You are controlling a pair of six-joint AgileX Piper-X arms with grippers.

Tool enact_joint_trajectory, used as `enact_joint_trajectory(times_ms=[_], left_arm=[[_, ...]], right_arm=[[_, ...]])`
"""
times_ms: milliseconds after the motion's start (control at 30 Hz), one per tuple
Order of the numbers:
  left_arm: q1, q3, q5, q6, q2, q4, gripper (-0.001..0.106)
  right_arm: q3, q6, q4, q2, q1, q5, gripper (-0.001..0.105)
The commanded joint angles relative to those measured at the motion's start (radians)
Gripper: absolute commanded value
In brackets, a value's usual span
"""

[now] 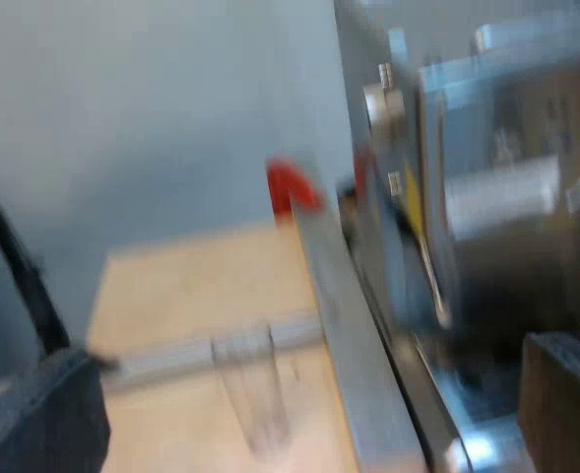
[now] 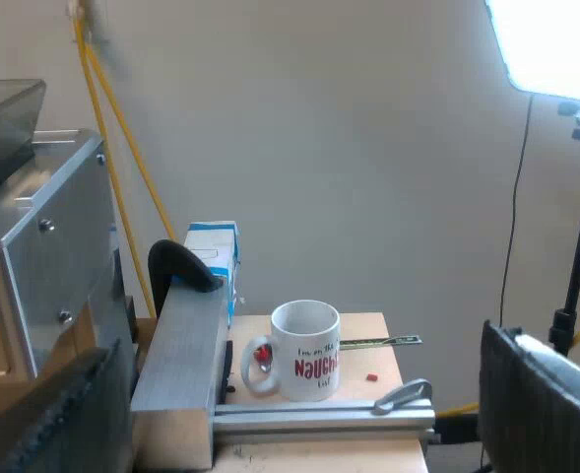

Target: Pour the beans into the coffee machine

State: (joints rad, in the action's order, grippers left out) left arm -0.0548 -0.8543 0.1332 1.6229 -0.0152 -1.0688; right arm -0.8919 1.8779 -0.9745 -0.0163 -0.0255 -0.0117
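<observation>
Well, our left gripper is spread wide and holds nothing. The glass stands upright on the table just ahead of it, beside the machine; what it holds we cannot tell. Our right gripper gapes too, empty, facing the mug, with the hopper nearby.

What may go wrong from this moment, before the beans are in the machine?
1. The measuring glass stands upright close beside the espresso machine; the open left gripper might knock it over on approach.
2. A small red part sits at the far end of the metal bar behind the glass, so a lift could strike it.
3. The right gripper, open, hangs near the mug and could bump it.
</observation>
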Motion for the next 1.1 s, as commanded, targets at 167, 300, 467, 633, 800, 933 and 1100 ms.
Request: enact_joint_trajectory(times_ms=[167,300,467,633,800,933,1100], left_arm=[[0.005,0.158,-0.003,0.028,-0.138,0.167,0.086],[0.005,0.244,-0.003,0.048,-0.138,0.163,0.086],[0.005,0.321,-0.003,0.056,-0.136,0.163,0.086],[0.005,0.382,-0.003,0.063,-0.136,0.144,0.086],[0.005,0.393,-0.003,0.063,-0.136,0.151,0.086],[0.005,0.393,-0.003,0.063,-0.136,0.151,0.086],[0.005,0.395,-0.003,0.063,-0.136,0.155,0.086]], right_arm=[[0.119,0.003,0.051,-0.034,0.0,0.0,0.074],[0.203,0.003,0.051,-0.033,0.0,0.0,0.074],[0.292,0.003,0.051,-0.032,0.0,0.0,0.074],[0.371,0.003,0.046,-0.032,0.0,0.0,0.074],[0.407,0.003,0.027,-0.032,0.0,0.0,0.074],[0.407,0.003,0.027,-0.032,0.0,0.0,0.074],[0.407,0.003,0.027,-0.032,0.0,0.0,0.074]])
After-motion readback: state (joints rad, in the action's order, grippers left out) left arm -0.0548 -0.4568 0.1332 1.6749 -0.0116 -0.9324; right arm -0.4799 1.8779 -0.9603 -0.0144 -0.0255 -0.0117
